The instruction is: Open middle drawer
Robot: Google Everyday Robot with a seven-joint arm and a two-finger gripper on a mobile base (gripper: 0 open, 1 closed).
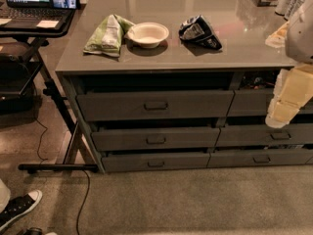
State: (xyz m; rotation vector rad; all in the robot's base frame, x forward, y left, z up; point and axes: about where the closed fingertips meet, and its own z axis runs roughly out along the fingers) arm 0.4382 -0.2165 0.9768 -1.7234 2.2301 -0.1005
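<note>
The cream gripper [277, 115] hangs right of the wide grey middle drawer [122, 139]; open or closed, I cannot tell.

Middle drawer [127, 139]: wide grey front, small rectangular handle [156, 140] at centre; lay second row down, left side. Gripper [277, 120] hung well right, apart from it.

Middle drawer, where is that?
Camera view, left stack: the middle drawer sits between top drawer and bottom drawer, below the bowl. The gripper hangs far right.
</note>
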